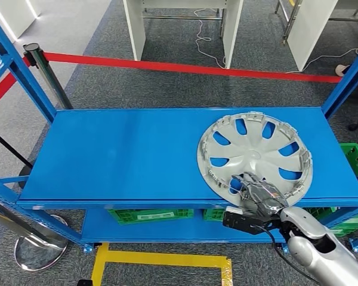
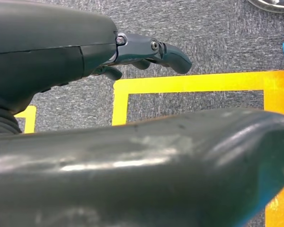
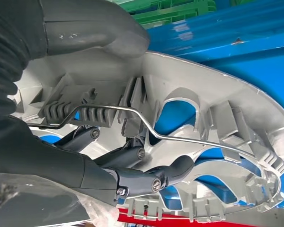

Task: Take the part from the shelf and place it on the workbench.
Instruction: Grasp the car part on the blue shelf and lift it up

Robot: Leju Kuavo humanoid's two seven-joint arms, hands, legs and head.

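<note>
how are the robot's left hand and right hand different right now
The right hand is up at the shelf, its fingers reaching through the silver wheel cover at its near rim; the left hand hangs low over grey carpet and yellow floor tape. The right hand grips the cover; the left hand holds nothing, its fingers only loosely curled. Both have dark fingers.

Right robot hand (image 3: 97,161) grips hubcap (image 3: 219,118) (rim, underside up).
</note>
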